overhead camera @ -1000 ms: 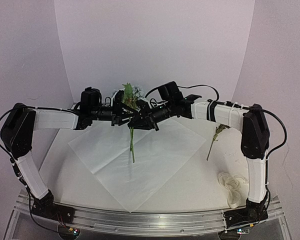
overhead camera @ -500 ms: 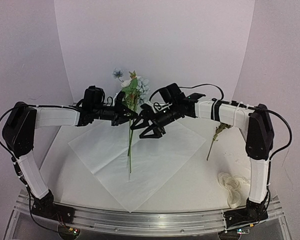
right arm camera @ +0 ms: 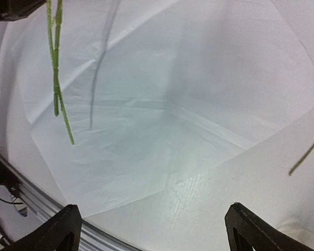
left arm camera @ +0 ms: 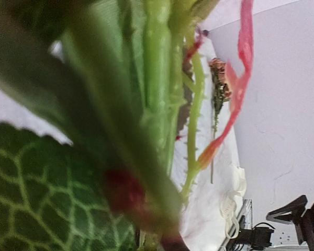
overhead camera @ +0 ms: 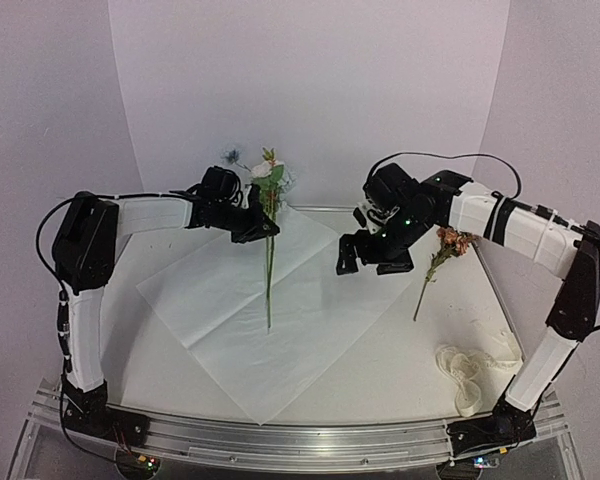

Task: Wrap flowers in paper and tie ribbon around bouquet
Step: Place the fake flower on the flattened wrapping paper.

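- The flowers (overhead camera: 269,262) are held upright above the paper (overhead camera: 220,300) by the left gripper (overhead camera: 257,224); its jaws are pressed together on the stems just under the blooms.
- Pale blue-white blooms and green leaves are seen above the left gripper, against the back wall; the thin green stems hang straight down below it, their lower tips over the middle of the paper; whether the tips touch the sheet cannot be told.
- In the left wrist view the frame is filled by blurred green stems (left arm camera: 158,99) and a veined leaf (left arm camera: 36,188), too close for the fingers themselves to be made out.
- The right gripper (overhead camera: 371,260) is spread wide and nothing is held in it; it is raised over the right part of the paper, well apart from the flowers.
- In the right wrist view the two dark fingertips (right arm camera: 56,230) are seen far apart at the bottom edge, with the paper (right arm camera: 188,94) below and the hanging stems (right arm camera: 56,78) at upper left.
- The paper is laid flat on the table (overhead camera: 400,370), turned like a diamond, one corner pointing at the near edge.
- A separate rust-orange sprig (overhead camera: 435,262) is laid on the table beside the paper's right corner, its bloom towards the back.
- The ribbon (overhead camera: 461,374) is bunched in loose loops on the table at the near right, close to the right arm's base.
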Robot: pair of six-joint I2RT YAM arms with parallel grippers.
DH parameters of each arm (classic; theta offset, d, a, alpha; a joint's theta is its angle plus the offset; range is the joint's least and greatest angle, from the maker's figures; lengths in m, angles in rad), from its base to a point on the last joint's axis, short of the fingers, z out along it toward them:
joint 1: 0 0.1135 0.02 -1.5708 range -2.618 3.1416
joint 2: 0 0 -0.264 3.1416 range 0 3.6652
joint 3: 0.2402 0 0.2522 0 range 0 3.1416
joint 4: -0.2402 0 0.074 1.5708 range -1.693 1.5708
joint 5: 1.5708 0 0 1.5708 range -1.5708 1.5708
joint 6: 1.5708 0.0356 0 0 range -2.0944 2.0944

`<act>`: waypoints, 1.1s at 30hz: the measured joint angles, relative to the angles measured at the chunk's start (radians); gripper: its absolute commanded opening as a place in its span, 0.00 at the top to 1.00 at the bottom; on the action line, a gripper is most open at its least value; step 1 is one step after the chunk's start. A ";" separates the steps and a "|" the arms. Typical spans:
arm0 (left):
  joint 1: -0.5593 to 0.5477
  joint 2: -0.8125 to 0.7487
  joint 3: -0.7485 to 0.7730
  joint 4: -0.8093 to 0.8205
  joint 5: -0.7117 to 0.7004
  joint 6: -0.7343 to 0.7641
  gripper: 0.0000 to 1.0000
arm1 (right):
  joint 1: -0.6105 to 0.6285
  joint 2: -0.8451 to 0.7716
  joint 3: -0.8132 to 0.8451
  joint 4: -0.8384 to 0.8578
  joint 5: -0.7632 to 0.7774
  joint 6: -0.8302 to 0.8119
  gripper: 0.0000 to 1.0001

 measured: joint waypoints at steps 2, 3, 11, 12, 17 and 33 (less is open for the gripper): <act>0.000 0.066 0.066 -0.039 -0.027 0.015 1.00 | -0.001 -0.001 -0.030 -0.016 0.055 -0.004 0.02; 0.000 0.101 0.100 -0.060 -0.039 0.023 1.00 | 0.000 -0.001 -0.047 -0.028 0.080 -0.004 0.02; 0.009 0.273 0.288 -0.148 -0.074 0.046 1.00 | 0.000 0.008 -0.124 -0.031 0.164 0.007 0.02; 0.011 0.287 0.305 -0.154 -0.072 0.049 1.00 | 0.000 0.013 -0.126 -0.024 0.163 0.010 0.02; 0.033 0.334 0.354 -0.156 -0.035 0.054 1.00 | 0.001 0.089 -0.131 0.041 0.139 0.050 0.02; 0.069 0.352 0.125 0.075 0.161 0.026 0.99 | 0.022 0.172 -0.219 0.127 0.202 0.156 0.05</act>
